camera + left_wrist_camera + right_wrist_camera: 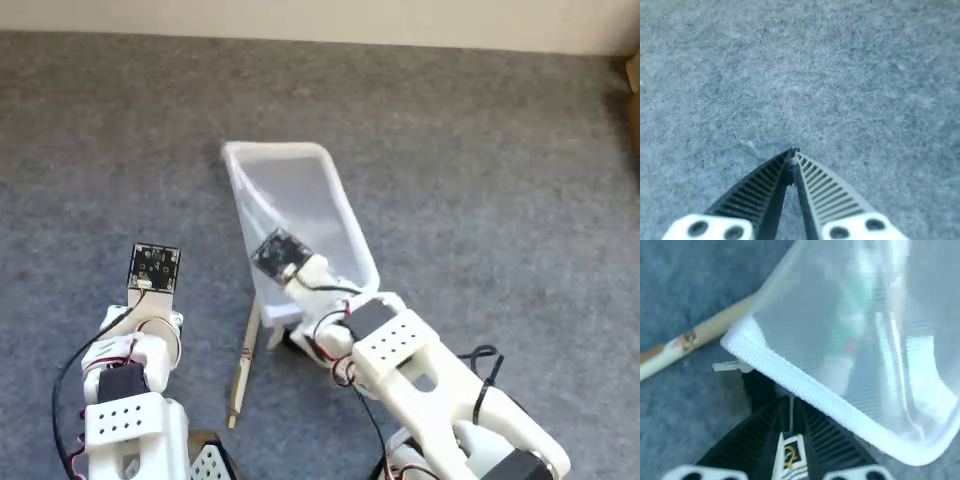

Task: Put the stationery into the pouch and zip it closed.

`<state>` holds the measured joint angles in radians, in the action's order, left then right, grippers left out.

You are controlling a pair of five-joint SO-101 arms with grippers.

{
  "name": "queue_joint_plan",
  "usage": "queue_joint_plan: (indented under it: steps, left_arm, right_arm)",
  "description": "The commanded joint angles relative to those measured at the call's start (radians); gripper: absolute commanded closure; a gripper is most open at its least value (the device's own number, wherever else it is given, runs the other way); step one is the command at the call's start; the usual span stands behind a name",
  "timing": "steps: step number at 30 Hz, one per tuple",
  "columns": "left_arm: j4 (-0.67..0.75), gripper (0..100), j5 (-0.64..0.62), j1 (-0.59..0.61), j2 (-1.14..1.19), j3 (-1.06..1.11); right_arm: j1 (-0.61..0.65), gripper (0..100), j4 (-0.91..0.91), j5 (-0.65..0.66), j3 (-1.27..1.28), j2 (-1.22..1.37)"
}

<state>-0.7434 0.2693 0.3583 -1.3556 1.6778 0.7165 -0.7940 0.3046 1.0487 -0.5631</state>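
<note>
A translucent white pouch (300, 200) lies flat in the middle of a grey, carpet-like surface (480, 150), its mouth end towards the two white robot arms. A beige pencil (243, 365) lies on the carpet outside the pouch, just beside its near corner, with one end meeting the pouch's edge. In the right wrist view the pencil carries a small reddish-brown printed mark, too small to read. Blurred green and red shapes show through the pouch wall, and what they are cannot be told. The right gripper (790, 402) sits at the pouch's near corner with its fingers pressed together, their tips right against the thick white zip band (805, 390). Whether they pinch the band cannot be told. A white strip with a yellow mark sits between the fingers near their base. A small pale zip pull (732, 366) sticks out beside the corner. The left gripper (792, 152) hangs over bare carpet well apart from the pouch, its ribbed fingers pressed together on nothing. A pale band (300, 20) runs beyond the carpet's far edge.
</note>
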Motion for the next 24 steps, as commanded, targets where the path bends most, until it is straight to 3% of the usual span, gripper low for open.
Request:
queue_joint_plan:
  steps: [1,7,13,24]
  left_arm:
    - [0.002,100,0.011,0.015,-0.016,-0.047]
    - [0.002,100,0.011,0.015,-0.016,-0.047]
    - [0.002,100,0.011,0.015,-0.016,-0.045]
    - [0.002,100,0.011,0.015,-0.016,-0.045]
  right_arm:
    - [-0.051,97.8,0.110,-0.008,-0.068,0.005]
    - [-0.048,97.1,0.022,-0.009,-0.134,0.005]
    - [0.047,86.4,-0.188,-0.009,-0.236,0.005]
    - [0.114,86.4,-0.145,-0.014,-0.223,0.013]
